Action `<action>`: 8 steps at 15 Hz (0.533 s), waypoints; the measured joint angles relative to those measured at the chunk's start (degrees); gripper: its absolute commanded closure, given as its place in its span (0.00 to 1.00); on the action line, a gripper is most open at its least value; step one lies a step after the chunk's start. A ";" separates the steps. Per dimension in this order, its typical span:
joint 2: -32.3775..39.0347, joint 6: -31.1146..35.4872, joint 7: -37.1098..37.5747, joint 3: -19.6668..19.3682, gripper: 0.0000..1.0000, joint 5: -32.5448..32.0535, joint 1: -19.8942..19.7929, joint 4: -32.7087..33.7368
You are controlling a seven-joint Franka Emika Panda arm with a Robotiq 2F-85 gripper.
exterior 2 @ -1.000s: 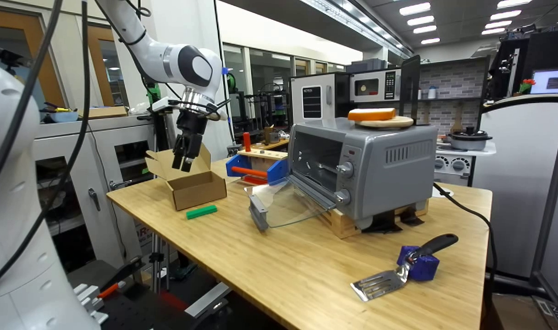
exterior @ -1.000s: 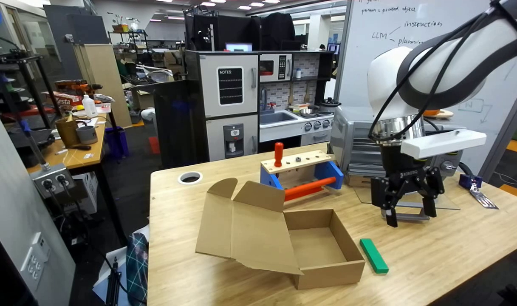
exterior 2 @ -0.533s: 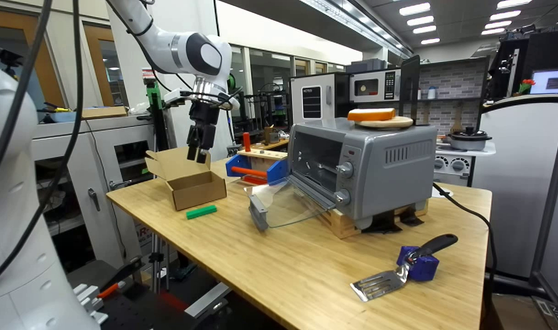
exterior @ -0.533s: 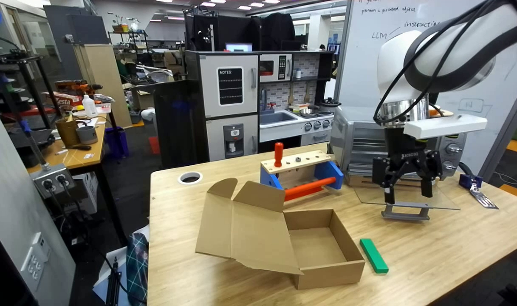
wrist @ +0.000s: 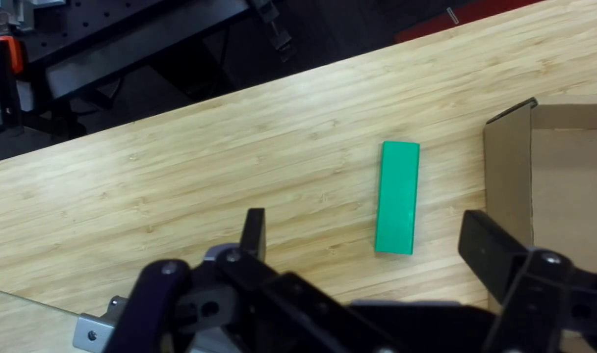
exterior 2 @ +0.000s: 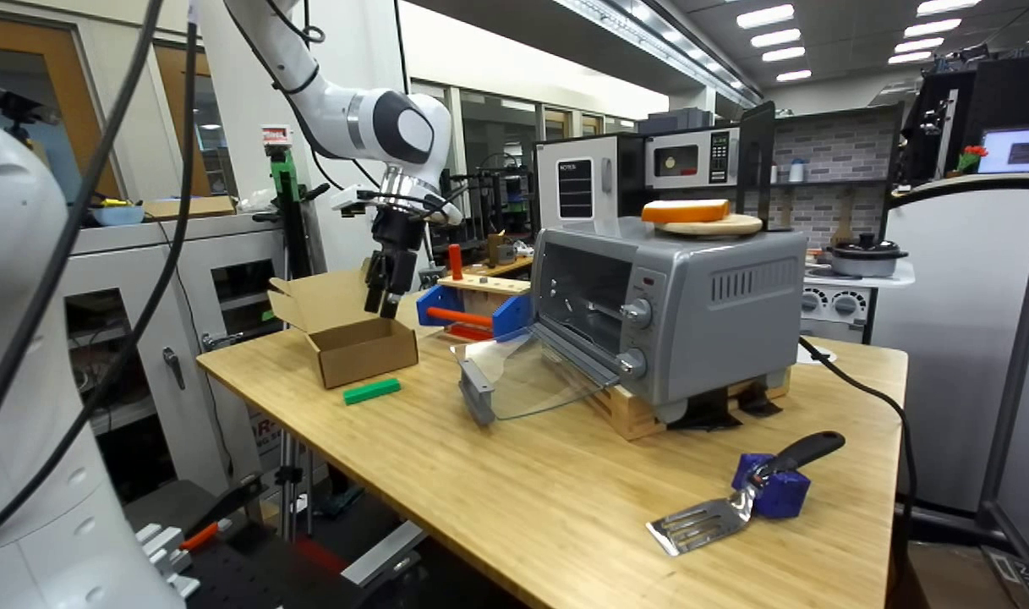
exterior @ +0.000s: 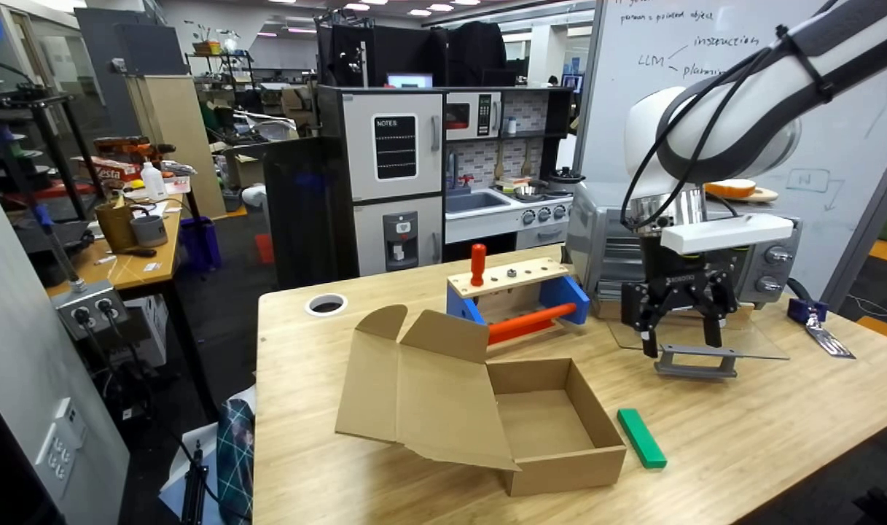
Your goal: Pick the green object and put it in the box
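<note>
Green block (wrist: 397, 197): flat on the surface (exterior: 749, 430), lower than the end effector (exterior: 681, 343) and apart from it; wrist view frames it between the two fingers (wrist: 253, 234), nearer the box-side one.
End effector: pointing down, held up above the surface, fingers spread wide apart.
Box (exterior: 567, 472): cardboard, lower than the end effector, just beside the green block with a strip of surface between; flaps folded out on the side away from the end effector.
Oven door (exterior 2: 548, 381): glass, lowered; handle (exterior: 694, 371) below the end effector, toward the finger opposite the box.
Oven (exterior 2: 734, 313): grey, right of the end effector in an exterior view; orange-edged slice (exterior 2: 685, 211) on a round board (exterior 2: 730, 226) on top.
Peg stand (exterior 2: 459, 317): blue sides, red bar; shows between end effector and oven in an exterior view.
Spatula (exterior 2: 738, 507): propped on a purple block (exterior 2: 782, 497), well right of the end effector in both exterior views.
</note>
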 measured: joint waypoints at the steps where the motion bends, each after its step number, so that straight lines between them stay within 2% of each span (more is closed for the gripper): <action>1: 1.11 0.00 0.26 0.00 0.00 0.17 0.00 0.83; 8: 5.34 0.00 1.44 0.00 0.00 3.94 0.04 4.22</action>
